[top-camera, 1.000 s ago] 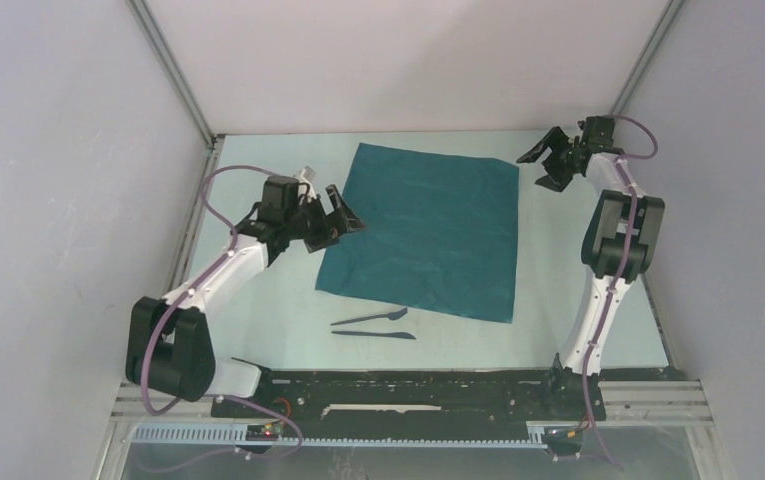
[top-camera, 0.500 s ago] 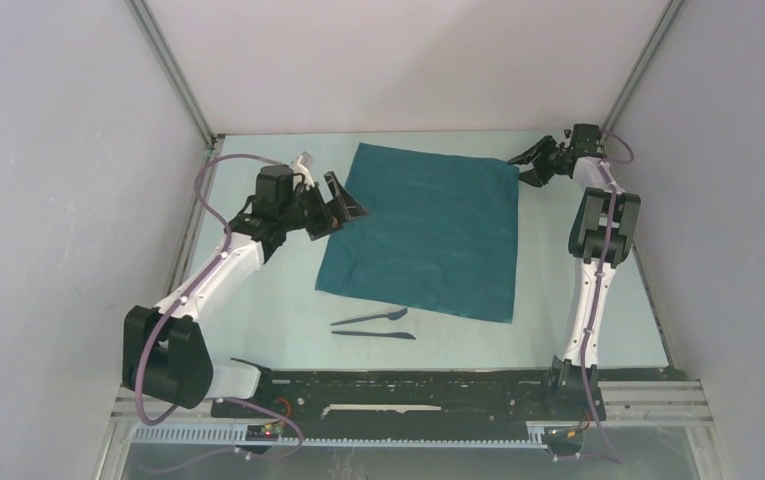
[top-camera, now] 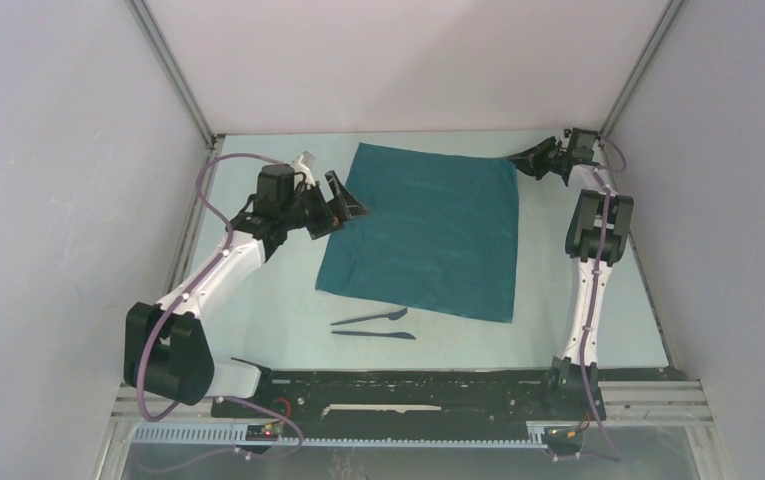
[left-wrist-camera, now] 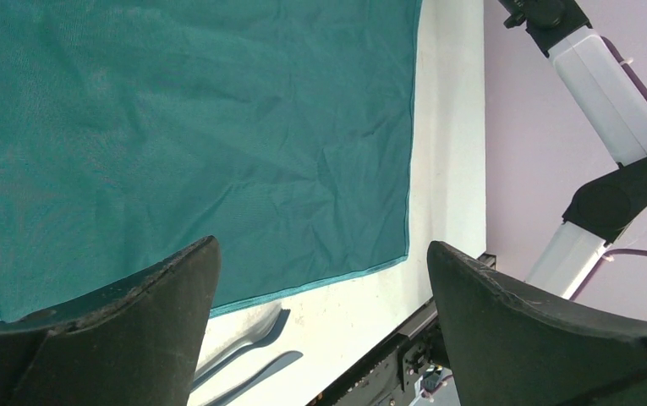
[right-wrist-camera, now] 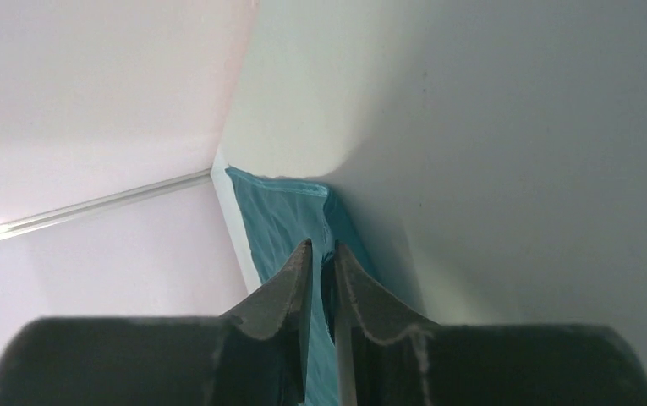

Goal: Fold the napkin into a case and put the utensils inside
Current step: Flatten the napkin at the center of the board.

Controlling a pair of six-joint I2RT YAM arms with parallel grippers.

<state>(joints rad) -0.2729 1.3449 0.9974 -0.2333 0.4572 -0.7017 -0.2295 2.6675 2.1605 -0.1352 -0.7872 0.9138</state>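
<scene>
Pale tabletop bears the napkin, whose far right corner the right gripper barely pinches while the left gripper gapes, so cloth may slip free.

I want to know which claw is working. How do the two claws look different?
The left gripper is wide open; the right gripper is nearly closed. The left hovers by the napkin's left edge, gripping nothing; the right pinches its far right corner. Both are black, two-fingered and at the napkin.
</scene>
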